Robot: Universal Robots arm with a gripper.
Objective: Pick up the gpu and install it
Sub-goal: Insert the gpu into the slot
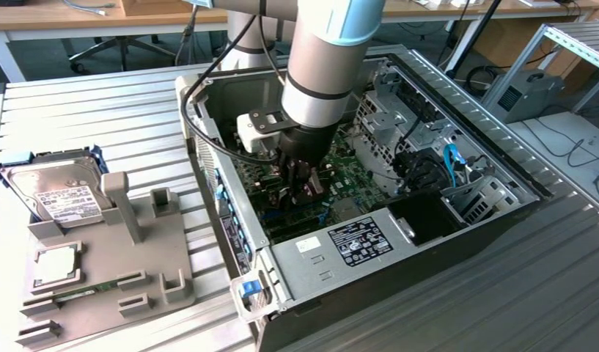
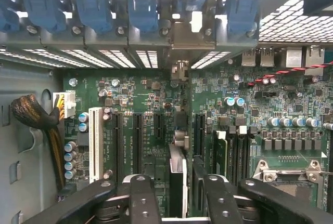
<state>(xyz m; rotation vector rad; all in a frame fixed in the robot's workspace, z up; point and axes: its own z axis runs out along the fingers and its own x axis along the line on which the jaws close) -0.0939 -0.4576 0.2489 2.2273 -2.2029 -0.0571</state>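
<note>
From the exterior view, the arm is reaching down into the open computer case (image 1: 377, 242), its pincer (image 1: 304, 192) low over the motherboard. In the wrist view the gpu (image 2: 178, 182) is standing edge-on in its slot between the pincer fingers (image 2: 143, 198), which look parted just off its faces; I'd say a good finish means the card is seated level, with the bracket lined up at the rear opening.

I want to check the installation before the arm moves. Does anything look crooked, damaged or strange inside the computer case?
Nothing stands out. The gpu stands edge-up on the motherboard, in line with the slots beside it, between the fingers of the open gripper.
</note>
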